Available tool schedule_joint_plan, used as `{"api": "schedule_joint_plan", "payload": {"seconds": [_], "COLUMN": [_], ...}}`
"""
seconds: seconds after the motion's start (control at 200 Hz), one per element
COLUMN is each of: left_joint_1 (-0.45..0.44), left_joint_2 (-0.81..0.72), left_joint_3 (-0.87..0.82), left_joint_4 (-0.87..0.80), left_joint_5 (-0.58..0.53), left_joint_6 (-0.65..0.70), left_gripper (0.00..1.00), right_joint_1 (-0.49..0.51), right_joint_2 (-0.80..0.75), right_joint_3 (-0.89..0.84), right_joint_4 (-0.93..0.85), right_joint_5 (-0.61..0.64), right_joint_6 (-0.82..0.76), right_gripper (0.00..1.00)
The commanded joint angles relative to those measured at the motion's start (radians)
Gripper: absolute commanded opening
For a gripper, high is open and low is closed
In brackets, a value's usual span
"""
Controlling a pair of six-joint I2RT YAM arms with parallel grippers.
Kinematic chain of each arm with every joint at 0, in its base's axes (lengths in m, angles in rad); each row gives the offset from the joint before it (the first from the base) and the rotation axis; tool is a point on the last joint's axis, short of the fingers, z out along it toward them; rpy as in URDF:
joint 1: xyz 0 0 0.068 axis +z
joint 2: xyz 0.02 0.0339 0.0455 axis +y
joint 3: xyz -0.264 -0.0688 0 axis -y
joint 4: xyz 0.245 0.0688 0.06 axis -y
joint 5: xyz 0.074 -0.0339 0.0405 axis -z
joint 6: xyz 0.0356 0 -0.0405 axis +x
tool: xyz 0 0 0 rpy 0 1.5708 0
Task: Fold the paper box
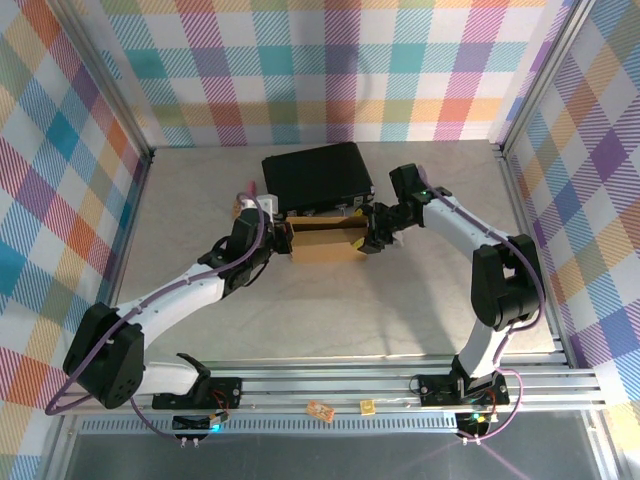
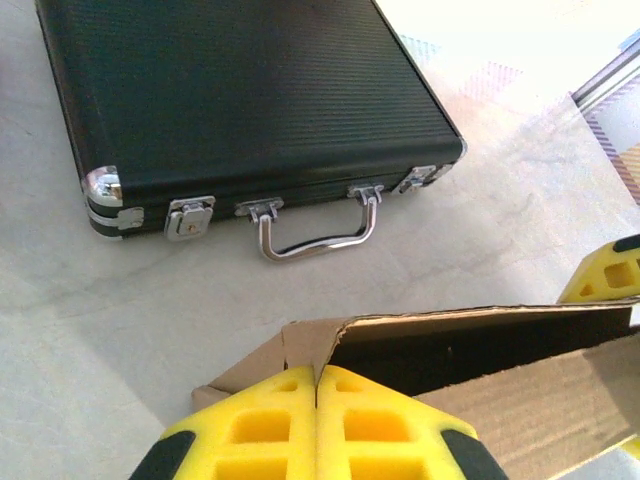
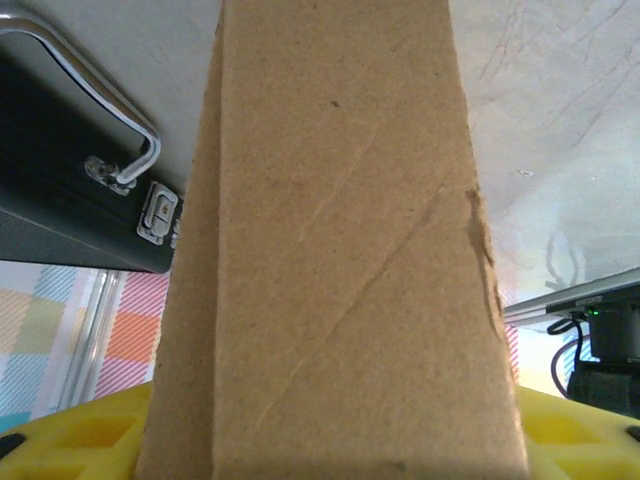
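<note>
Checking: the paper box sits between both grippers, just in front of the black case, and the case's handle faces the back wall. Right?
Not quite: the handle faces the paper box, not the back wall, as the left wrist view shows. The rest stands: the box sits between the left gripper and right gripper, in front of the black case.

From my overhead feed, the paper box (image 1: 325, 243) sits mid-table (image 1: 400, 310), its brown cardboard partly stood up. The black case (image 1: 317, 176) lies just beside it at 12 o'clock. My left gripper (image 1: 284, 238) is at the box's 9 o'clock end and my right gripper (image 1: 367, 240) at its 3 o'clock end, both against the cardboard. I can make out the right gripper's jaws from here. A small pink object (image 1: 245, 187) lies at 10 o'clock from the box, near the case's left edge.
</note>
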Motion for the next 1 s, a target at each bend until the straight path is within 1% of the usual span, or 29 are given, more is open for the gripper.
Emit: {"api": "schedule_joint_plan", "payload": {"seconds": [0.0,0.085,0.155,0.215,0.265,0.395,0.635,0.79,0.995], "left_joint_1": [-0.012,-0.007,0.001,0.010,0.015,0.018,0.018,0.017,0.013], "left_joint_2": [0.018,0.026,0.040,0.058,0.068,0.084,0.108,0.118,0.111], "left_joint_3": [0.059,0.099,0.139,0.183,0.197,0.196,0.168,0.150,0.086], "left_joint_4": [-0.113,-0.183,-0.254,-0.319,-0.342,-0.335,-0.275,-0.236,-0.169], "left_joint_5": [0.055,0.056,0.066,0.080,0.092,0.107,0.088,0.085,0.072], "left_joint_6": [-0.029,-0.052,-0.066,-0.076,-0.083,-0.099,-0.113,-0.094,-0.065], "left_gripper": [0.00,0.00,0.00,0.00,0.00,0.00,0.00,0.00,0.00], "right_joint_1": [0.003,0.002,0.002,0.002,0.002,0.002,0.002,0.002,0.002], "right_joint_2": [0.028,0.034,0.040,0.043,0.044,0.048,0.051,0.053,0.058], "right_joint_3": [0.003,0.007,0.009,0.013,0.013,0.014,0.017,0.023,0.029], "right_joint_4": [0.025,0.031,0.033,0.031,0.036,0.047,0.048,0.042,0.043], "right_joint_5": [0.023,0.028,0.032,0.034,0.036,0.035,0.036,0.036,0.037], "right_joint_6": [0.049,0.063,0.068,0.070,0.074,0.083,0.086,0.088,0.087], "right_gripper": [0.59,0.59,0.55,0.54,0.54,0.53,0.53,0.53,0.52]}}
